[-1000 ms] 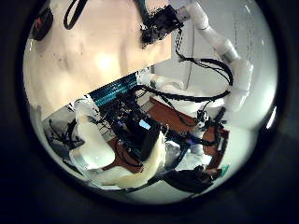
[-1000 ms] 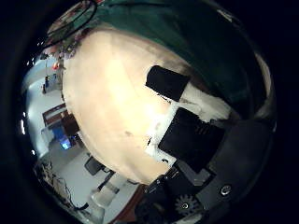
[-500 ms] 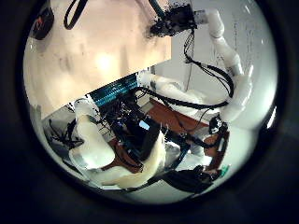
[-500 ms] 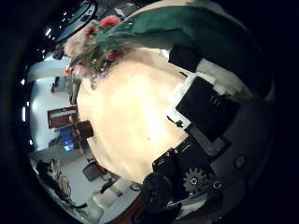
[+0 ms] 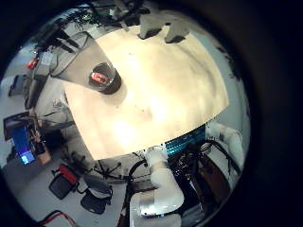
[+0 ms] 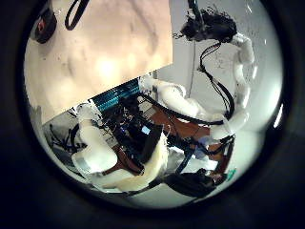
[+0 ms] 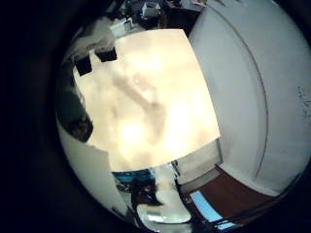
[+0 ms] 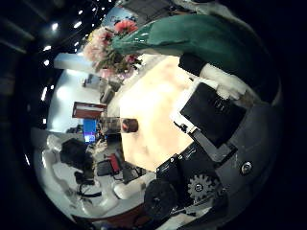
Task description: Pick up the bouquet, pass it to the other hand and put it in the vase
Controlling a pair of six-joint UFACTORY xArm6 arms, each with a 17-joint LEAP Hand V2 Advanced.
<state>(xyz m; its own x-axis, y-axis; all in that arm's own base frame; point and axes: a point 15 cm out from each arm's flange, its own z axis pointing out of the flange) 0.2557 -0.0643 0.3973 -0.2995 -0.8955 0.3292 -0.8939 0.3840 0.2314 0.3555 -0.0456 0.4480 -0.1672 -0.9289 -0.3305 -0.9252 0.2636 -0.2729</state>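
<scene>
The bouquet [image 8: 182, 36] fills one side of the right thumb side palm view, its wrapped stems close to the palm and its flowers [image 8: 107, 46] pointing out past the table's edge. My right hand [image 8: 213, 113] is shut on the stems. The left thumb side palm view shows this right hand [image 6: 205, 21] raised high beyond the table edge. The vase [image 5: 99, 76] stands upright on the table [image 5: 170, 85] near one edge, also seen as the vase [image 8: 129, 125] far below the right palm. My left hand [image 5: 151, 19] shows straight fingertips over the table, holding nothing.
The table [image 7: 155, 87] is a pale square top seen from well above. Around it on the floor stand chairs [image 5: 90, 194], equipment and a lit screen [image 5: 21, 147]. A white wall [image 7: 258, 87] runs along one table side.
The right hand has lifted away from the table with the bouquet; the table looks smaller and the vase has come into its view. From the left palm, the right hand has moved off past the table edge.
</scene>
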